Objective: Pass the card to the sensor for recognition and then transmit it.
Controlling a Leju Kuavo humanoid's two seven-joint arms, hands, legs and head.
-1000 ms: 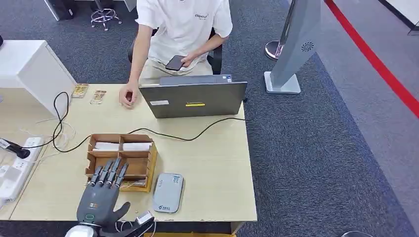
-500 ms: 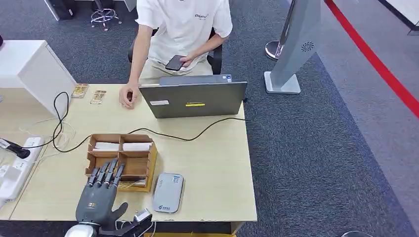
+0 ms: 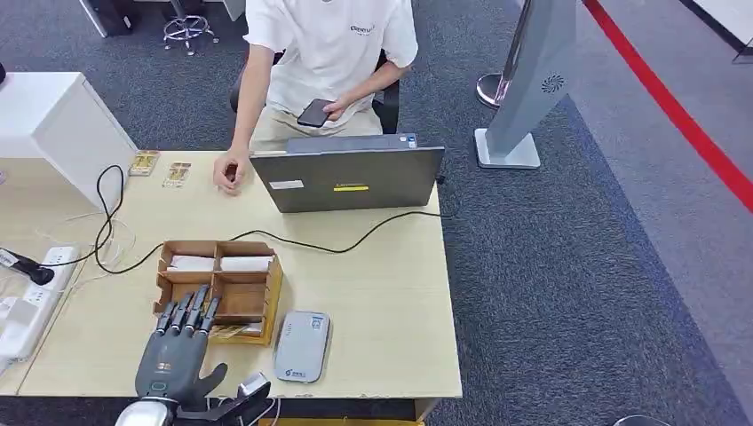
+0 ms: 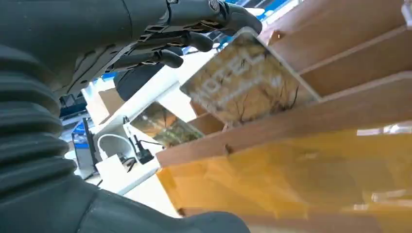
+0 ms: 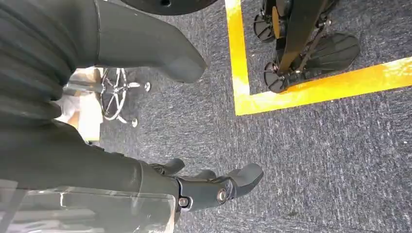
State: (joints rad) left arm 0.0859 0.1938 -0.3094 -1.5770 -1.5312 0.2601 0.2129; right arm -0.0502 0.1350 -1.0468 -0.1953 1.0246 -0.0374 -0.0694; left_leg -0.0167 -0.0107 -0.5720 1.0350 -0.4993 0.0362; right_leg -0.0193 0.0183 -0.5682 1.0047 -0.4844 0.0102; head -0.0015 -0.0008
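card (image 4: 245, 80): printed with "HOTEL", tilted up at the near edge of the wooden organizer, one corner touched by the dark fingertips; full grasp cannot be told from the wrist view
wooden organizer (image 3: 235, 282): on the desk, split into compartments, white slips in the far ones; card at its near row, under the fingers
left hand (image 3: 178, 351): palm down over the organizer's near edge, fingers (image 4: 194, 41) stretched forward over the card, thumb spread off to the side
card reader (image 3: 301, 345): grey, flat on the desk just beside the organizer, apart from the hand
right hand (image 5: 145, 179): hanging over grey carpet, fingers loosely apart, nothing in them
desk (image 3: 391, 293): light wood, black cable running across it
laptop (image 3: 348, 178): open at the far edge, back of lid toward the robot
person (image 3: 324, 53): seated behind the laptop, white shirt, phone in one hand, other hand resting on the desk
power strip (image 3: 27, 302): white, at the desk's left edge
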